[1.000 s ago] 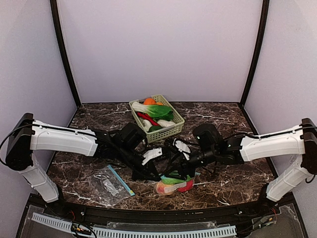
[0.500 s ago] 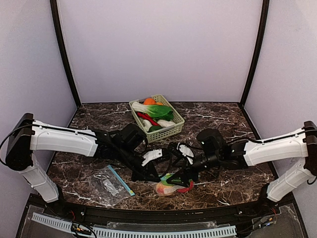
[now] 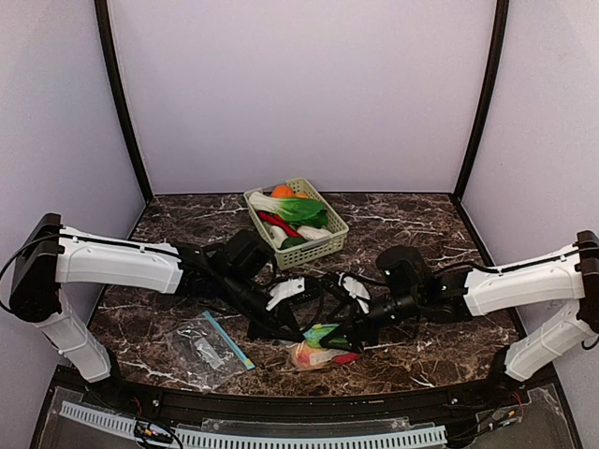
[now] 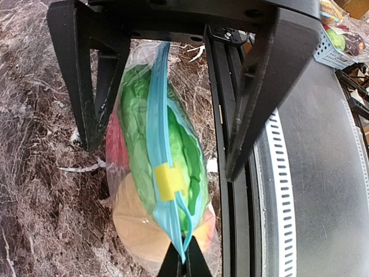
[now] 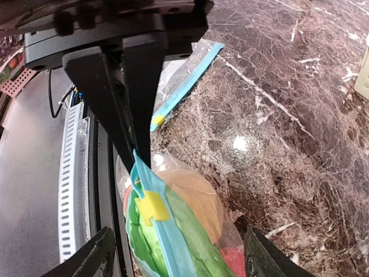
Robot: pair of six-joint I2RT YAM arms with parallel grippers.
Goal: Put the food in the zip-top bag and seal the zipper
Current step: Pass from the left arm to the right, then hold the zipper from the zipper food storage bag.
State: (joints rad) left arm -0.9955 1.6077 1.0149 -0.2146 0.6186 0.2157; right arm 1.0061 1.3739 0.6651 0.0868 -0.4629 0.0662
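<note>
The clear zip-top bag [image 3: 323, 349] lies on the marble near the front edge, holding food: leafy greens [image 4: 135, 133], a peach [image 4: 135, 222] and a red piece [image 4: 116, 147]. Its blue zipper [image 4: 155, 109] runs along the top, and the yellow slider [image 4: 166, 180] [image 5: 151, 208] sits near the left-hand end. The two tracks part a little between the slider and that end. My left gripper [image 4: 184, 262] [image 3: 285, 329] is shut on that zipper end. My right gripper [image 5: 179, 234] [image 3: 344, 337] is open, one finger on each side of the bag, gripping nothing.
A pale green lattice basket [image 3: 329, 245] at the back middle holds more food: an orange, greens, a red chilli and a white radish. A second, flat zip-top bag [image 3: 208, 344] lies front left. The table's black front rail [image 3: 299, 400] runs just in front of the filled bag.
My right gripper has come down and toward the front edge, from above the bag to astride it. The left gripper and the bag have hardly moved.
</note>
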